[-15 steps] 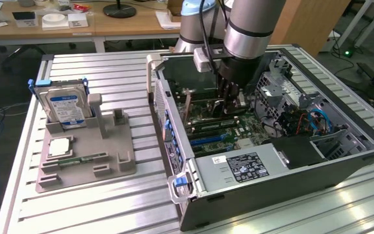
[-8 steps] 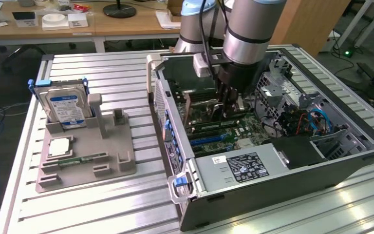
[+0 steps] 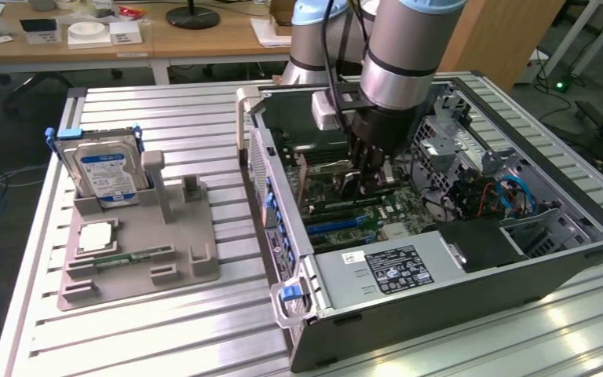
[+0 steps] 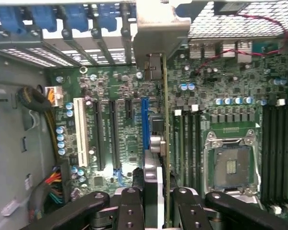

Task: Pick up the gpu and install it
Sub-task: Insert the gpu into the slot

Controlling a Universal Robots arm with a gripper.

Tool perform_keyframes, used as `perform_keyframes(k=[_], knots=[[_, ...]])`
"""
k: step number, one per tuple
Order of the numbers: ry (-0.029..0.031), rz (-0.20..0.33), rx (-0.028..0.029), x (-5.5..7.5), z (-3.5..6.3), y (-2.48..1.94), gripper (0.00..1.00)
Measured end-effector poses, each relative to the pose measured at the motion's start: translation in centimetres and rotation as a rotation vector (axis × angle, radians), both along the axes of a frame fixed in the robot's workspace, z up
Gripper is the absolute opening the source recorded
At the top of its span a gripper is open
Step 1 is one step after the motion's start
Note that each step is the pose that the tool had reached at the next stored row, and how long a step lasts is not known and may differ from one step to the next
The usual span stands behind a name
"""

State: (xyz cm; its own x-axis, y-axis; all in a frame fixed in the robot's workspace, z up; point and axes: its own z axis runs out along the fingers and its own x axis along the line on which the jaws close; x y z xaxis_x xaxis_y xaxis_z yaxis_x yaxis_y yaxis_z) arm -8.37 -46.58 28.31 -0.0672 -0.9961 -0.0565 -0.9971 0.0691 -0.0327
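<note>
Gpu was in the claw, folks! We saw it edge-on: a thin flat board with a dull silvery bracket at its far end, over the green motherboard and just beside the long blue slot. We could not tell whether it touched the board. The gripper had its black fingers pinching the gpu from both sides.

The arm reached down into the open dark metal computer case, which lay near the table's edge at the exterior view's right. Ribbed aluminium slats made up the table. Toward its opposite edge sat a grey moulded holder, with a blue-labelled hard drive upright and a green RAM stick lying flat. Wooden desks lined the room behind. Flanking the card, we noted a white slot and the square metal CPU socket.
</note>
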Motion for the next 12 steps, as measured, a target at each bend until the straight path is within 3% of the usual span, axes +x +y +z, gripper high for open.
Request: perform_keyframes(k=[6,12], knots=[[-0.0016,0.0,0.0002,0.0,-0.39,-0.17,0.28],[-0.0016,0.0,0.0001,0.0,-1.46,-0.14,0.28]])
